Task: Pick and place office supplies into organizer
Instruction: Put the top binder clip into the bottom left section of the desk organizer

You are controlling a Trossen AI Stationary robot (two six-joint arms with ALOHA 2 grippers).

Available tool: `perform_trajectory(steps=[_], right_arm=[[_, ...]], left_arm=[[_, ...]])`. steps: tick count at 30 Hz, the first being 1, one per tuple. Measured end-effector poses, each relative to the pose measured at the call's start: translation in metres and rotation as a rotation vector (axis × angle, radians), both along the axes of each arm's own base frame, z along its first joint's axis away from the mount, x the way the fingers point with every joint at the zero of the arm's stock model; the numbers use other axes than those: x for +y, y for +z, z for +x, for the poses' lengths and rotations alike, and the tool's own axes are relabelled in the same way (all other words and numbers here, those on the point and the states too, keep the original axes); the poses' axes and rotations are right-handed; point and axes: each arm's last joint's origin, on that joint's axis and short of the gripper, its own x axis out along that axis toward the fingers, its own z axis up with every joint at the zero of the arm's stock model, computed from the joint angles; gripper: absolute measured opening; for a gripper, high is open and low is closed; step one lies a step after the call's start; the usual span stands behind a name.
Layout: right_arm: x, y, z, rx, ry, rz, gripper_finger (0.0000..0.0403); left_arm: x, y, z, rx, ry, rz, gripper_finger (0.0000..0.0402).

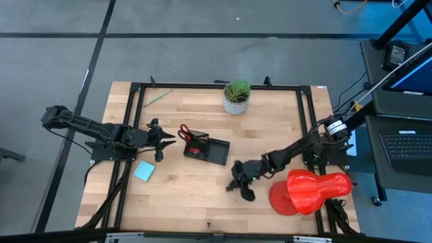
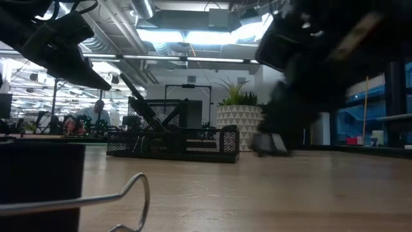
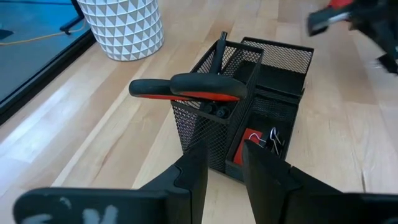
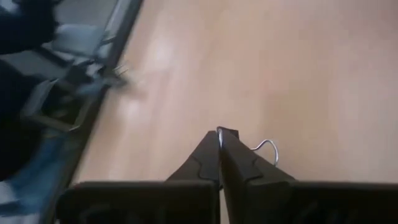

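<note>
The right end effector [image 4: 219,144], near the counter's [image 1: 202,196] front edge, is clenched on a binder clip [image 4: 266,149], while the released left end effector [image 3: 224,163] hovers left of the mesh organizer [image 1: 208,149] holding red-handled scissors [image 1: 185,132].

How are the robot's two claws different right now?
The left claw is open, with a gap between its fingers, while the right claw is shut on a small clip. The left claw hangs beside the black organizer, near the red-handled scissors standing in it; the right claw sits out over bare table, apart from the organizer. Both are dark with two fingers.
</note>
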Motion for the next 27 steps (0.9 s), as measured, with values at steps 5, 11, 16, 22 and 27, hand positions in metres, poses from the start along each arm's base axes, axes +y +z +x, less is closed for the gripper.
perform_trajectory(steps=[5,11,16,22,27], right_arm=[[-0.021,0.017,0.024,-0.131,-0.058,-0.147,0.0002],[-0.030,0.055,0.057,-0.326,-0.057,-0.405,0.0001],[-0.031,0.067,0.079,-0.357,-0.116,-0.590,0.0001],[-0.037,0.053,0.104,-0.335,-0.138,-0.685,0.0000],[-0.049,0.037,0.114,-0.292,-0.148,-0.717,0.0000]], left_arm=[[0.000,0.000,0.000,-0.001,0.003,-0.005,0.0092],[0.000,0.000,0.000,-0.002,0.003,-0.006,0.0092],[0.000,0.000,0.000,-0.002,0.005,-0.005,0.0092],[0.000,0.000,0.000,-0.001,0.006,-0.004,0.0092],[0.000,0.000,0.000,0.007,-0.006,0.018,0.0092]])
